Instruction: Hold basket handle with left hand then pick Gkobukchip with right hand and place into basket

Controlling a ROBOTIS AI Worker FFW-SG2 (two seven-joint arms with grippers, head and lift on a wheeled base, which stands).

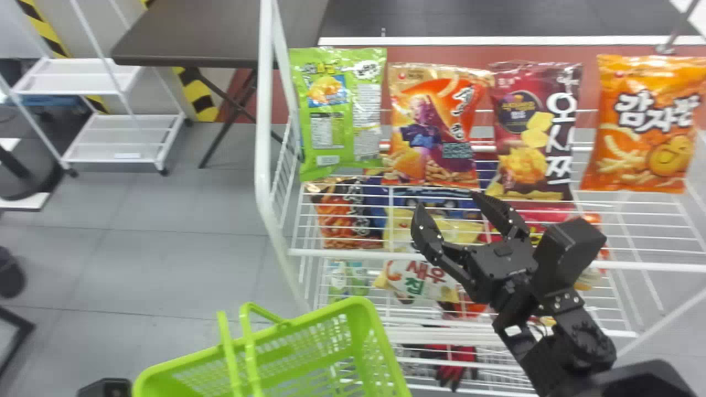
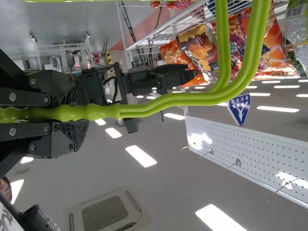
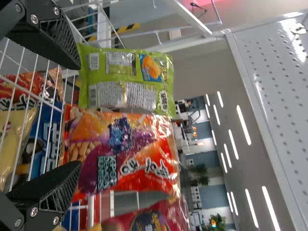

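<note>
In the head view my right gripper (image 1: 449,205) stands open before the top shelf. Behind it hang or stand a green bag (image 1: 336,105), an orange-purple bag (image 1: 427,129), a dark red bag (image 1: 532,129) and an orange bag (image 1: 645,124); which is Gkobukchip, I cannot tell. From the right wrist, the gap of the right gripper (image 3: 77,115) faces the border of the green bag (image 3: 127,79) and the orange-purple bag (image 3: 125,154), holding nothing. The green basket (image 1: 367,336) is at bottom centre. My left gripper (image 2: 79,113) is shut on its handle (image 2: 183,99).
A white wire rack (image 1: 496,259) carries more snack bags on its lower shelves, among them a white-and-yellow bag (image 1: 419,278). Its left upright (image 1: 263,127) rises between the bags and the floor area. A dark table (image 1: 187,38) and a white cart (image 1: 118,138) stand farther left.
</note>
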